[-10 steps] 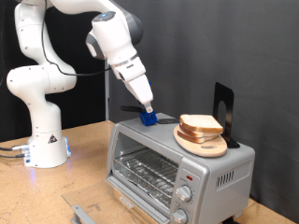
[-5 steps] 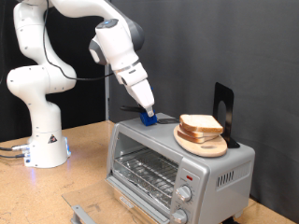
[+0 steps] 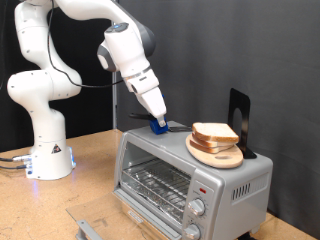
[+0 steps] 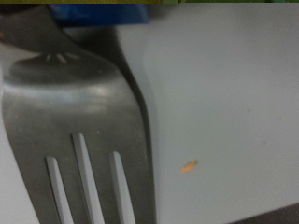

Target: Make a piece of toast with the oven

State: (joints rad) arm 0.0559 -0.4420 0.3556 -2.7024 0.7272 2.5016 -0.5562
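— One white Franka arm (image 3: 60,60) fills the exterior view's left half. Where does its hand end up?

— It reaches down toward the exterior view's right, and the gripper (image 3: 157,121) sits at the back corner of the boxy silver-grey metal toaster oven (image 3: 190,172), right on its flat top.

— Is the oven shut?

— No. Its glass door (image 3: 105,226) hangs open at the exterior view's bottom, and the wire rack (image 3: 160,184) inside shows bare. Two round knobs (image 3: 196,212) sit on the front panel.

— And the bread?

— A round wooden board (image 3: 216,152) lies on the oven's top toward the exterior view's right, with a pile of pale slices with tan-brown crust (image 3: 214,136) on it. I cannot pick out a single piece of toast apart from that pile. A black upright stand (image 3: 238,118) rises just behind the board.

— What is the gripper doing?

— Its tip meets a small blue block (image 3: 158,125) on the oven top; whether the fingers are spread or pinched I cannot tell. In the wrist view, a grey metal spatula with slots (image 4: 79,140) lies very close over the pale oven surface, a blue edge (image 4: 98,13) beyond it.

— Anything smaller?

— A tiny orange crumb (image 4: 189,166) on that surface, beside the spatula.
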